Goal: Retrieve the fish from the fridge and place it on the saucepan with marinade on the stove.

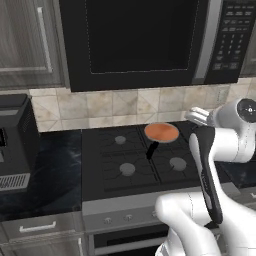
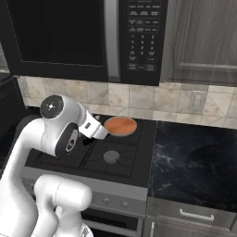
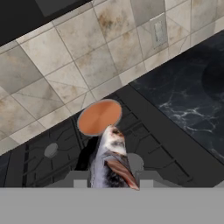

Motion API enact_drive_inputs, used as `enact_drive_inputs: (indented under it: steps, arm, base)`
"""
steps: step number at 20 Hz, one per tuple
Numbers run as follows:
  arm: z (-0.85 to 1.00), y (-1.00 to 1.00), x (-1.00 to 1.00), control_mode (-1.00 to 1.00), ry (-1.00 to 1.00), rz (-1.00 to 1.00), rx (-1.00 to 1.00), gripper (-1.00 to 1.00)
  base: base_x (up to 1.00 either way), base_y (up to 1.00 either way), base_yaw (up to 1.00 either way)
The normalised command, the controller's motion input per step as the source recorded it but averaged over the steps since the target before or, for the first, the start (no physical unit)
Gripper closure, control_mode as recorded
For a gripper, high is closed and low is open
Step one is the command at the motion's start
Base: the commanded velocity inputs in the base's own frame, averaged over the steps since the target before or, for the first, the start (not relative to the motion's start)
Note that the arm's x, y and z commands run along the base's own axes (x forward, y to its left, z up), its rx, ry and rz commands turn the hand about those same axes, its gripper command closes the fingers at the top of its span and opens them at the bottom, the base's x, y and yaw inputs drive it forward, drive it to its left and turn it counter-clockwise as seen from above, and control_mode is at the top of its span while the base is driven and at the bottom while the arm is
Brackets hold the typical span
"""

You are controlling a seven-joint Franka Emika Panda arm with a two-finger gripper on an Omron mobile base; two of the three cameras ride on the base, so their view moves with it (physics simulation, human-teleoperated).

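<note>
- Fish [image 3: 111, 159] hangs pinched between the gripper's [image 3: 109, 180] two dark tips in the hand view, grey-white body pointing toward the saucepan [image 3: 99, 117], a reddish fin low on its side.
- Hand view also: the marinade [image 3: 99, 116] is a flat orange-brown disc filling the saucepan, which stands on a rear burner of the stove [image 3: 52, 153], close to the tiled backsplash [image 3: 65, 65]. The fish's far end overlaps the pan's near rim in this picture; whether it touches cannot be told. A dark marbled counter [image 3: 188, 96] lies to the right, with a wall outlet [image 3: 158, 29] above it.
- Left base view: the saucepan [image 1: 161, 132] sits on the back right burner of the stove [image 1: 125, 160], its black handle pointing toward the front. The white arm bends in from the right, just beside the pan. A black microwave [image 1: 145, 40] hangs above.
- Right base view: the saucepan [image 2: 120, 126] with marinade [image 2: 121, 125] sits at the back of the stove [image 2: 106, 157], the arm's wrist just left of it. The fingers are hidden here.
</note>
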Motion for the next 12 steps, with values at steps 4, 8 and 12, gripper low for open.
enact_drive_inputs:
  steps: [4,8,12]
  arm:
    - [0.00,0.00,0.53,-1.00,0.00,0.00,0.00,1.00]
    - [-0.07,0.00,0.49,-1.00,0.00,0.00,0.00,1.00]
    - [-0.21,0.00,0.40,-1.00,0.00,0.00,0.00,1.00]
  base:
    - [0.00,0.00,0.00]
    - [0.00,0.00,0.00]
    - [0.00,0.00,0.00]
